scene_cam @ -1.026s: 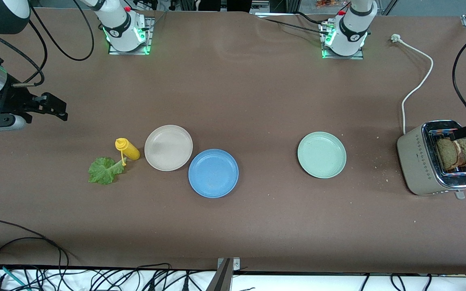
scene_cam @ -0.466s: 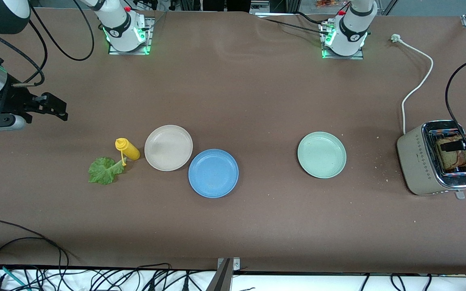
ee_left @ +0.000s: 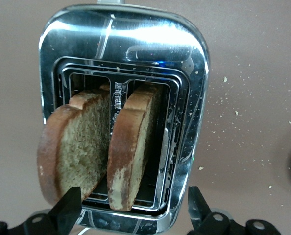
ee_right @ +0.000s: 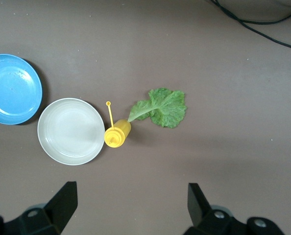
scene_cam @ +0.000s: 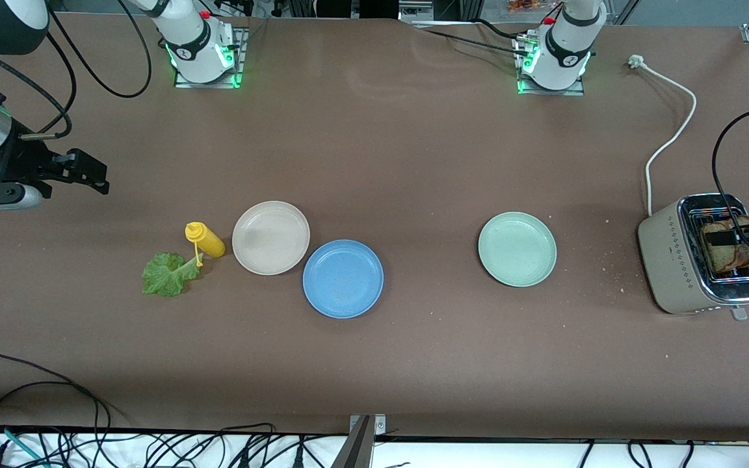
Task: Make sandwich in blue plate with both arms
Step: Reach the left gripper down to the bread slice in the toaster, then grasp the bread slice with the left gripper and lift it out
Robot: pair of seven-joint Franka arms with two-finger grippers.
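The left gripper [ee_left: 130, 213] hangs spread wide over the toaster [scene_cam: 673, 260], both bread slices [ee_left: 106, 147] below it, seemingly lining up a grab. The right gripper [ee_right: 131, 208] waits, spread, high over the lettuce [scene_cam: 166, 274]; the blue plate [scene_cam: 342, 278] sits empty, well apart.

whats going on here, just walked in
The left gripper is over the toaster, jaws open above the two bread slices standing in its slots. The right gripper waits, jaws open, above the lettuce and yellow bottle. The blue plate has nothing on it.
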